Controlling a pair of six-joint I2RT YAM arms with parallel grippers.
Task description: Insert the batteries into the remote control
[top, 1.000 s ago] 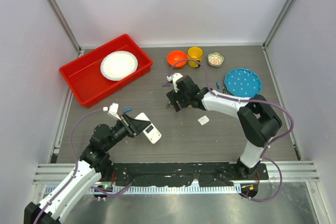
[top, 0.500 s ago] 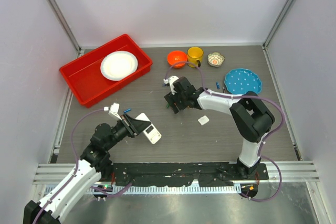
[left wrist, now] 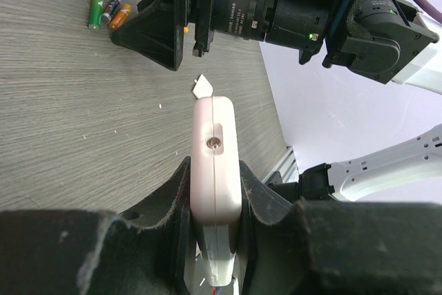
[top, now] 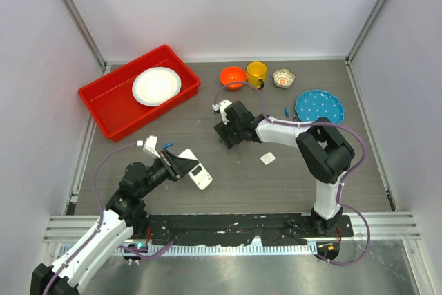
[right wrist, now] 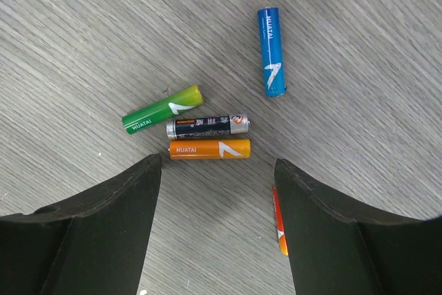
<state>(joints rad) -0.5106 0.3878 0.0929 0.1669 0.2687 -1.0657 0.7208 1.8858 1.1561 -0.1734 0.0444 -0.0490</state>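
My left gripper (left wrist: 215, 195) is shut on the white remote control (left wrist: 215, 150), held roughly flat above the table; in the top view the remote control (top: 199, 174) sticks out to the right of that gripper (top: 184, 165). My right gripper (right wrist: 217, 168) hangs open over the batteries. A green battery (right wrist: 163, 109), a black one (right wrist: 207, 126) and an orange one (right wrist: 209, 148) lie just ahead of its fingertips. A blue battery (right wrist: 271, 50) lies farther off. A red-orange battery (right wrist: 277, 226) is partly hidden by the right finger. In the top view this gripper (top: 226, 132) is mid-table.
A small white cover piece (top: 268, 159) lies right of the remote. At the back stand a red tray (top: 103, 101) with a white plate (top: 157, 86), an orange bowl (top: 233, 76), a yellow cup (top: 256, 71), a patterned bowl (top: 283, 77) and a blue plate (top: 319, 108).
My right arm has swung a little to the left over the batteries and its jaws have narrowed slightly. The left arm and the remote have not moved.
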